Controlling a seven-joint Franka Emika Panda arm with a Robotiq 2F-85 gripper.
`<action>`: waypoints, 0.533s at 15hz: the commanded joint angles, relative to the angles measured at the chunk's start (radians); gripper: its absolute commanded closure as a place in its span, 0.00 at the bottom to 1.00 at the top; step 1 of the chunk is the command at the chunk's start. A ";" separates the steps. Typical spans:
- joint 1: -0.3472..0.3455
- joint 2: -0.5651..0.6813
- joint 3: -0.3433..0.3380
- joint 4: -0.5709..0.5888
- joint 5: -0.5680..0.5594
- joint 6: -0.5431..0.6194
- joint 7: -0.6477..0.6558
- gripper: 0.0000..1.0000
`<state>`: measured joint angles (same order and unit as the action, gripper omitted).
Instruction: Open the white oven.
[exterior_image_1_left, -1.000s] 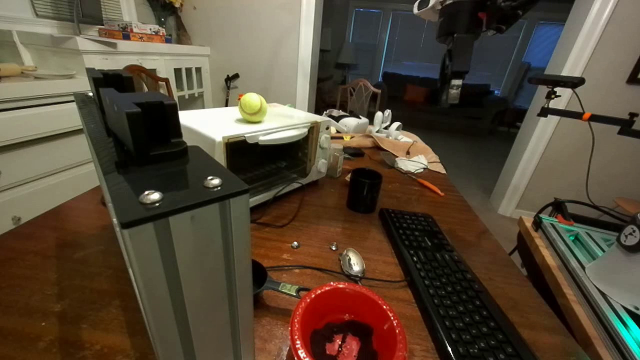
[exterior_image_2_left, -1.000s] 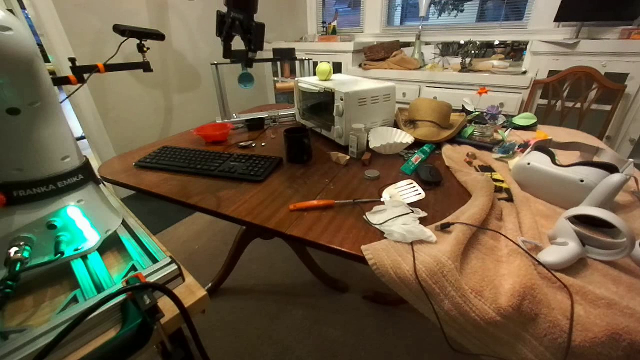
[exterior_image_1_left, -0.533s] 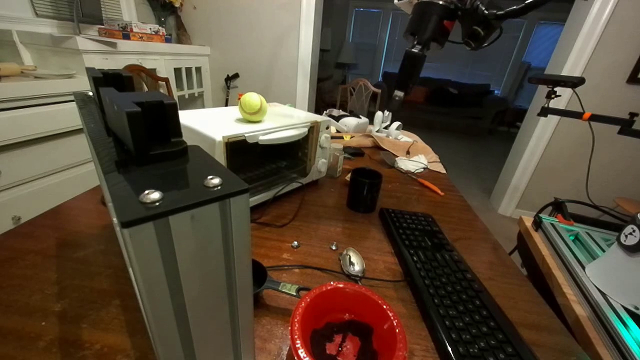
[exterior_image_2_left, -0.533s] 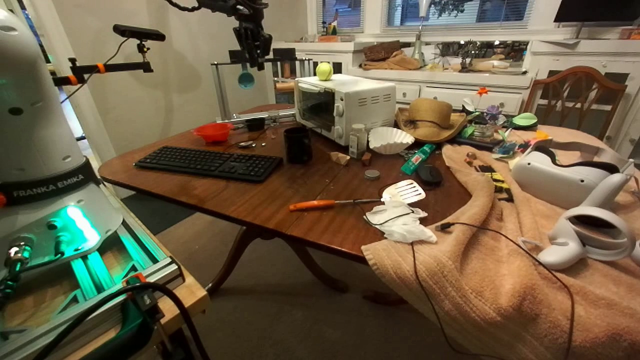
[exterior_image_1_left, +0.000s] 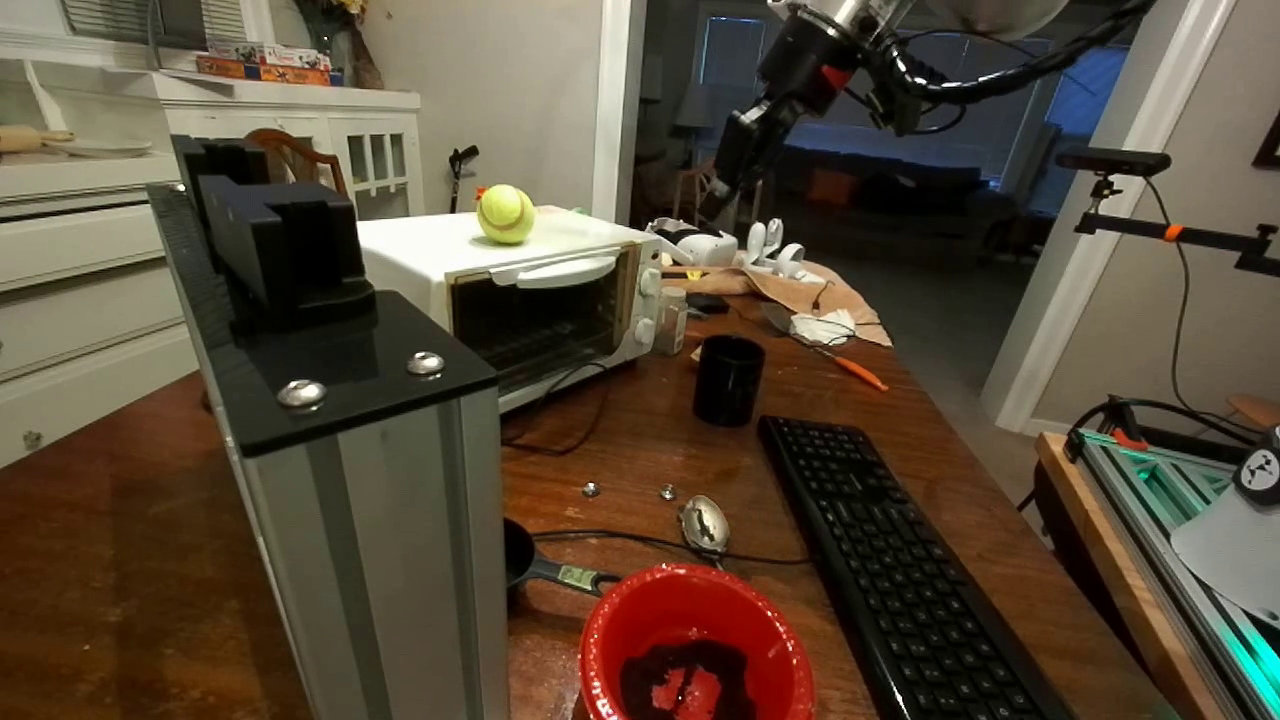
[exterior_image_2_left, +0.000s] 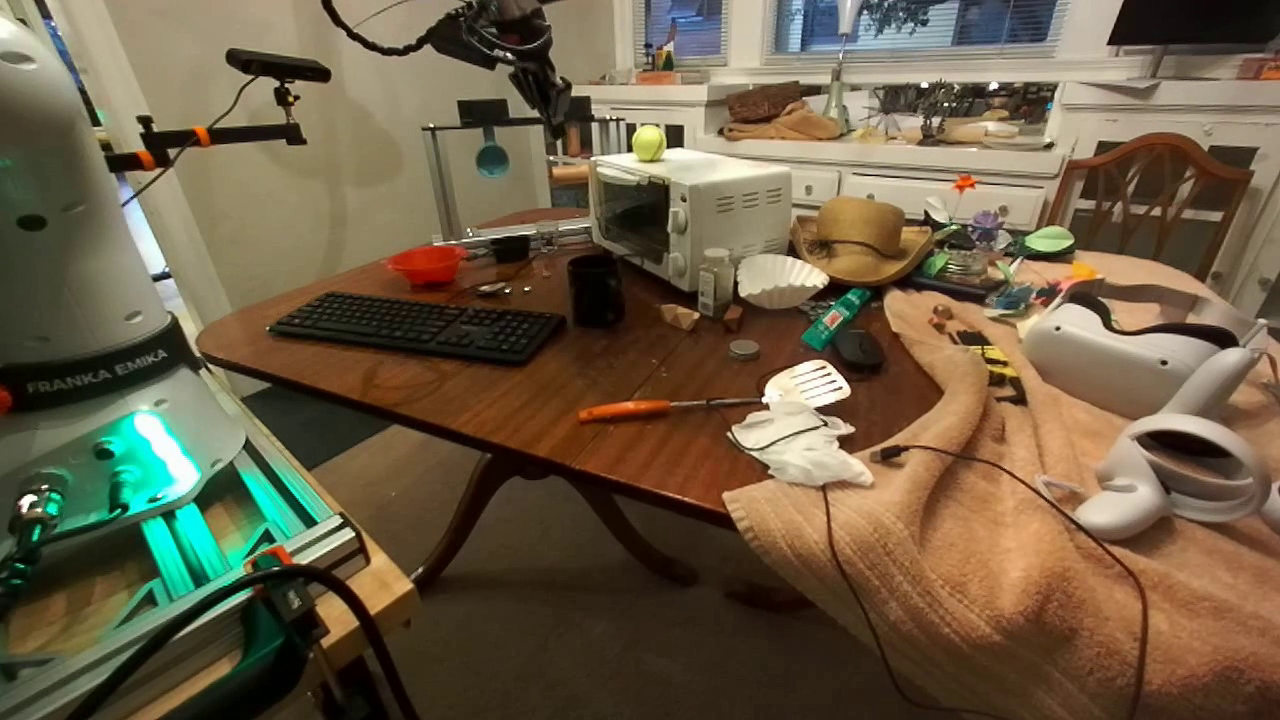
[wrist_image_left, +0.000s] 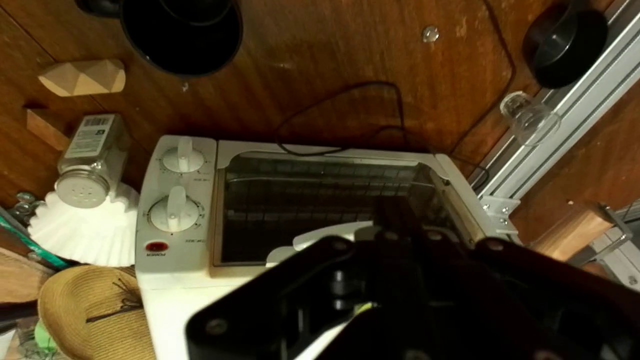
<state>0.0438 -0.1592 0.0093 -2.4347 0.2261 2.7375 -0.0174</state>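
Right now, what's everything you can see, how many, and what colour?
Oven: one, white, on table
Tennis ball: one, yellow, on oven
Keyboard: one, black, on table
Mug: one, black, beside keyboard
Bowl: one, red, on table
Spatula: one, orange and white, on table
Hat: one, tan, beside oven
Shaker: one, clear, beside oven
Towel: one, peach, on table
Headset: one, white, on towel
Small bits: several, mixed, on table
Arm base: one, white, beside table
Hand: one, black, above table

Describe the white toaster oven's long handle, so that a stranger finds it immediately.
On the brown wooden table stands a boxy white toaster oven. High on its dark see-through door runs the long white handle; the two white knobs nearby are round.
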 joint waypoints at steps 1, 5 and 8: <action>-0.014 0.069 0.017 0.004 -0.063 0.140 0.073 1.00; -0.030 0.135 0.019 0.013 -0.156 0.247 0.144 1.00; -0.036 0.176 0.011 0.027 -0.250 0.309 0.207 1.00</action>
<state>0.0222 -0.0336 0.0170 -2.4312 0.0604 2.9863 0.1170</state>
